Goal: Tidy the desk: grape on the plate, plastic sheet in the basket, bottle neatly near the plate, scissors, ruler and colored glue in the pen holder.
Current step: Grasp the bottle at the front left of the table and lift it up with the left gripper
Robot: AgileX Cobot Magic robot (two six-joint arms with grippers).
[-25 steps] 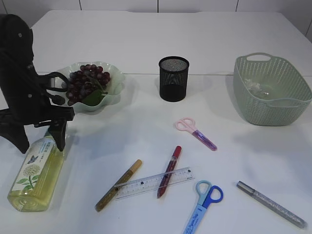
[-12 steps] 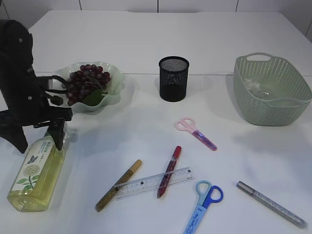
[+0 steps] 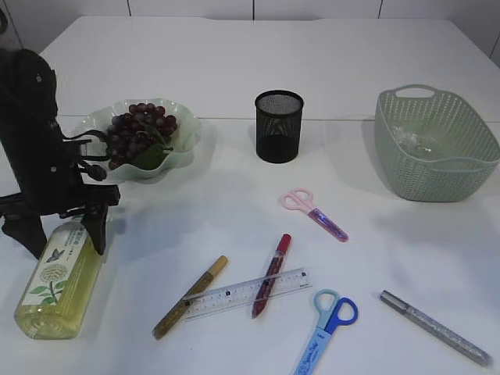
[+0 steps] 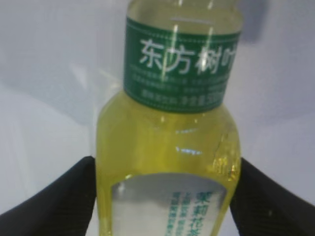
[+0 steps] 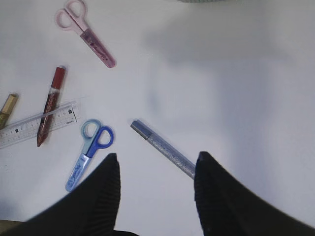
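On the left of the surface (image 3: 234,62), the left hand (image 3: 61,230) stands spread astride the upper part of the lying bottle (image 3: 58,277), fingers flanking it but not clamped, seemingly lined up to grip it and stand it by the plate (image 3: 183,144). Over the silver glue pen (image 5: 162,147) hangs the right hand (image 5: 155,191), parted and empty.

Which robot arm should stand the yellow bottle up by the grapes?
The left. Its gripper is already straddling the lying bottle, beside the plate. The right gripper hovers open over the silver glue pen, far off.
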